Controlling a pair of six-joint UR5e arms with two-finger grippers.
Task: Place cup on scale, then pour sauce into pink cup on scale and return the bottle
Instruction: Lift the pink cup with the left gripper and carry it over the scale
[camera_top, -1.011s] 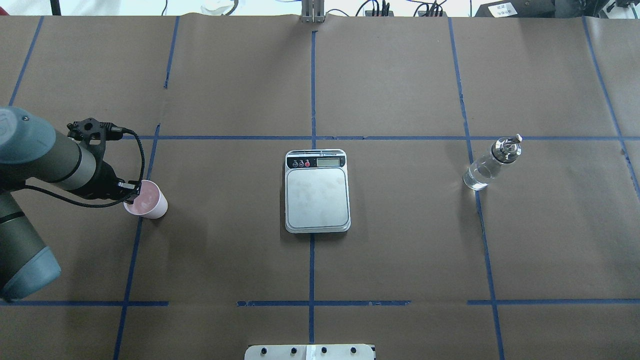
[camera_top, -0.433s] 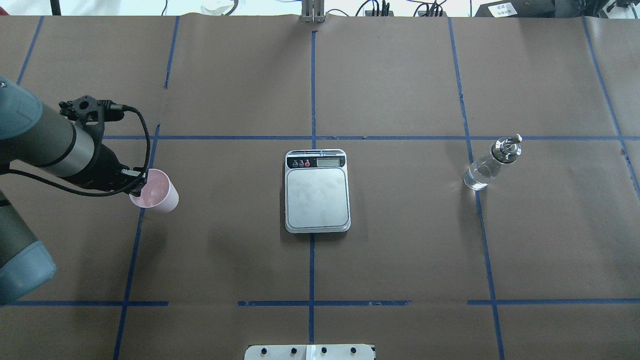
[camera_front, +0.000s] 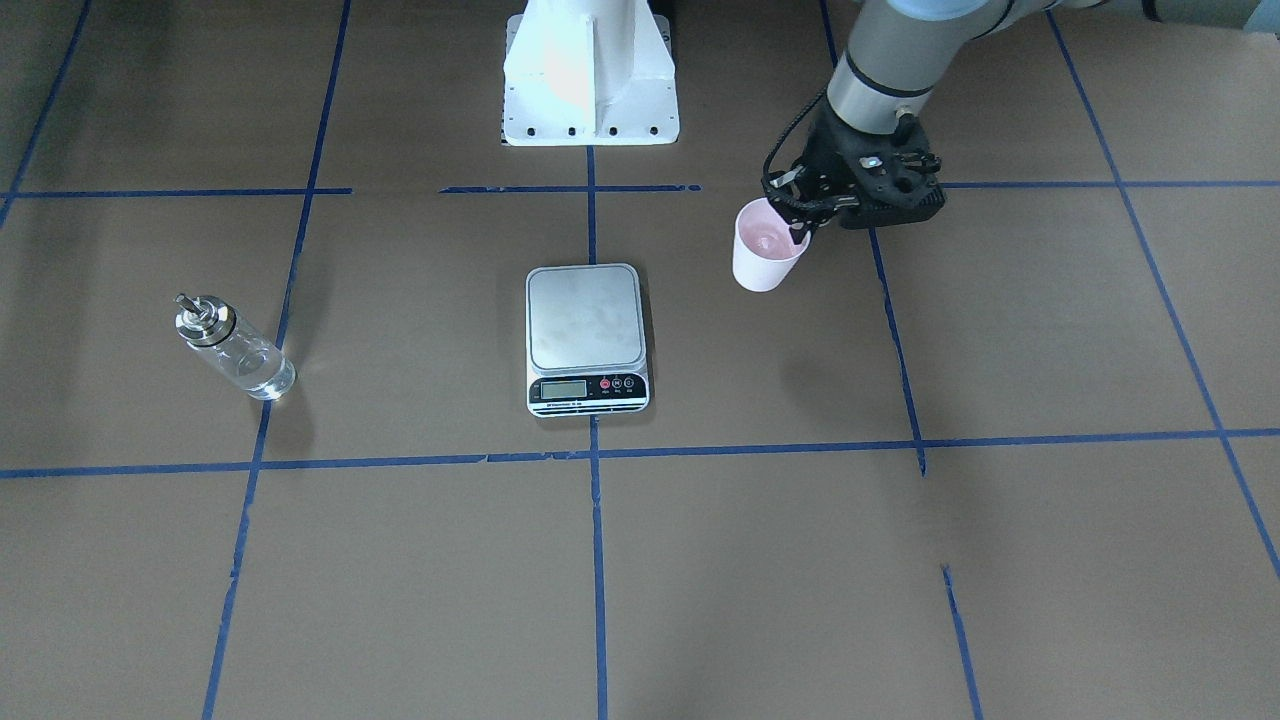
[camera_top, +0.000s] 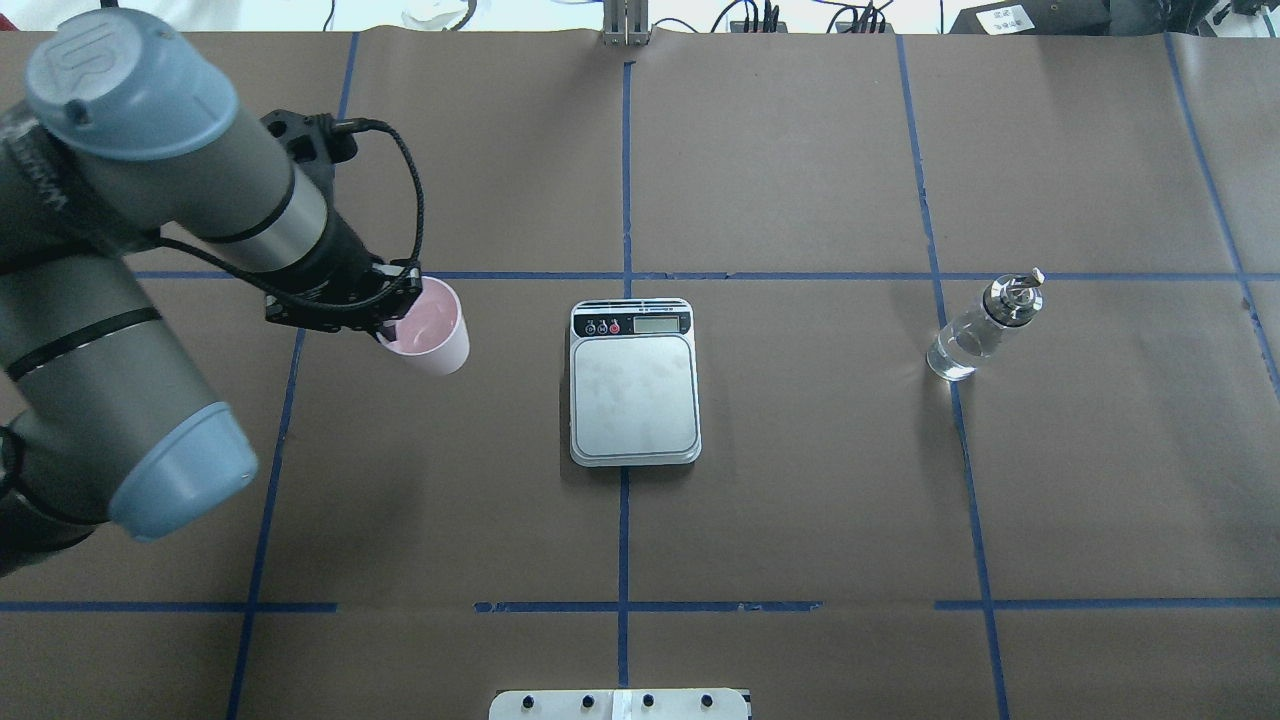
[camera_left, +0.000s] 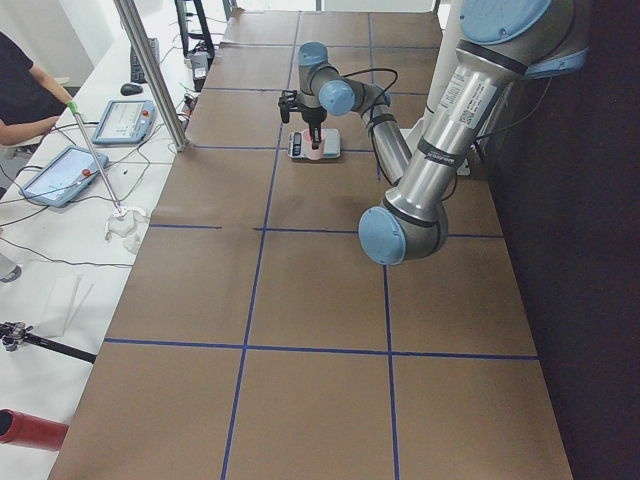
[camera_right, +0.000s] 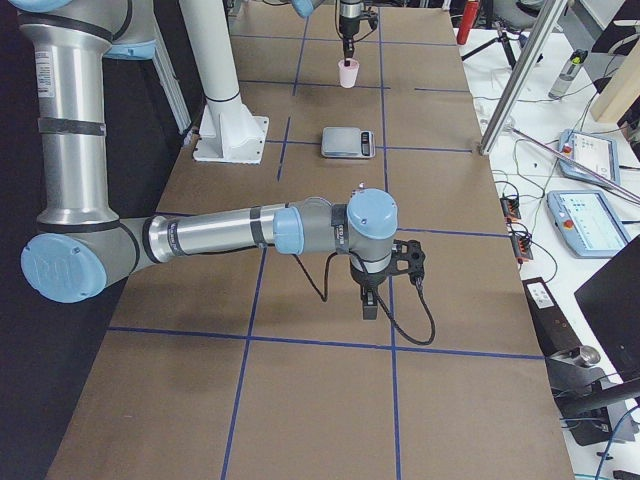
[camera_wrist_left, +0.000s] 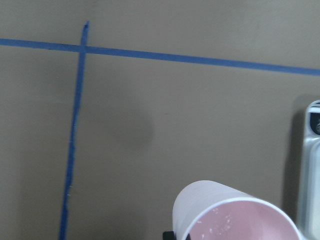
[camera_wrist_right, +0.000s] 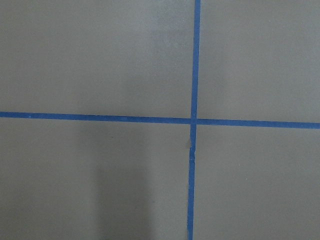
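You have the brown-papered table, gridded with blue tape, spread under both arms. The left arm reaches in over the robot's left half. The right arm stretches low over the near end in the right-side view, and its gripper points down at bare paper; you cannot tell from here whether its jaws are wide or narrow. The scale lies flat at the centre, its display strip on the side away from the robot and its platform bare. The bottle stands upright on a tape line well to the robot's right, with clear sauce in its lower part. The cup hangs to the robot's left of the scale, near it but not touching. The left gripper is pinched onto its rim, one finger inside the mouth.
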